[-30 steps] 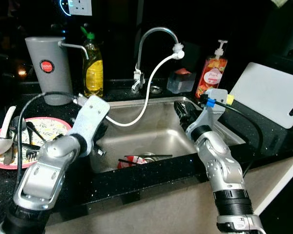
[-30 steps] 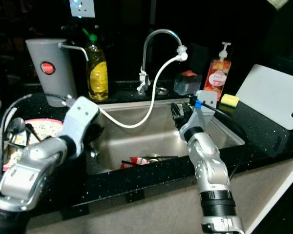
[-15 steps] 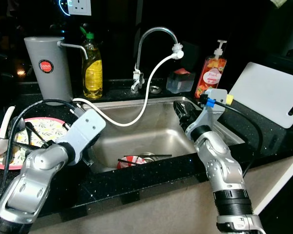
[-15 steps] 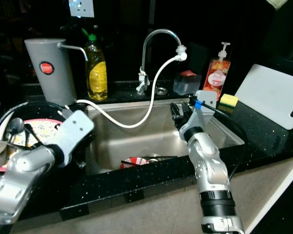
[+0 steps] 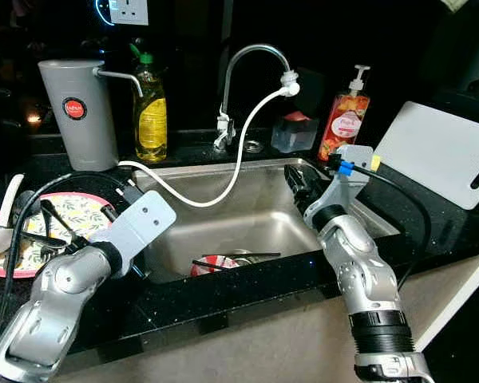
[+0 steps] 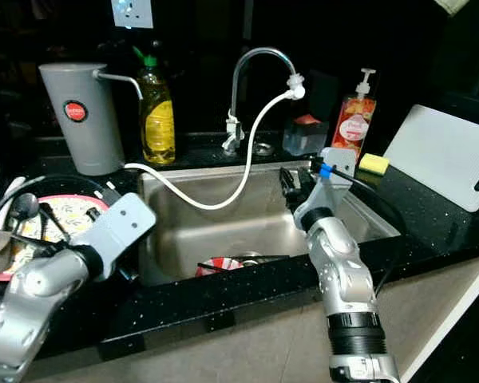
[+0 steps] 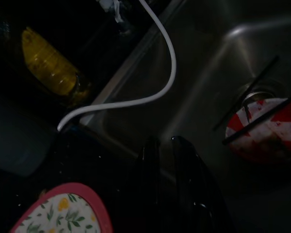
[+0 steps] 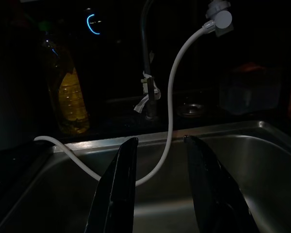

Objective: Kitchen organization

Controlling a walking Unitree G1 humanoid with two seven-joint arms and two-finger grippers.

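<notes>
While only the right arm sits over the basin, the likely task item is the red-and-white bowl (image 5: 215, 265) lying at the bottom of the steel sink (image 5: 255, 211), close to the drain, with one thin black chopstick (image 5: 247, 257) laid across it and another beside it.

Left tool (image 7: 172, 160): low at the sink's left edge, between the floral plate (image 5: 52, 219) and the basin; its two fingers are slightly apart with nothing between them. Right tool (image 8: 160, 194): at the sink's right rim, pointed across toward the faucet (image 5: 251, 60); fingers spread, nothing held.

Handling judgement, bowl: looks like glazed ceramic or melamine, rigid, moderate weight, probably wet and so slippery. Breakable if ceramic; a knock against steel would chip it. Best hold is the rim, one finger inside and one outside, on the side clear of the chopsticks. A pinch across the full width looks too wide for these fingers.

Handling judgement, chopsticks: light, stiff, thin, prone to rolling. One rests loose on the bowl and would slide off if it tilts. Take them first, pinched near mid-length, one at a time.

Obstruction: the white hose (image 5: 239, 152) runs from the faucet tip, sags over the basin and ends on the surface at the left. It is soft and will drag if snagged.
</notes>
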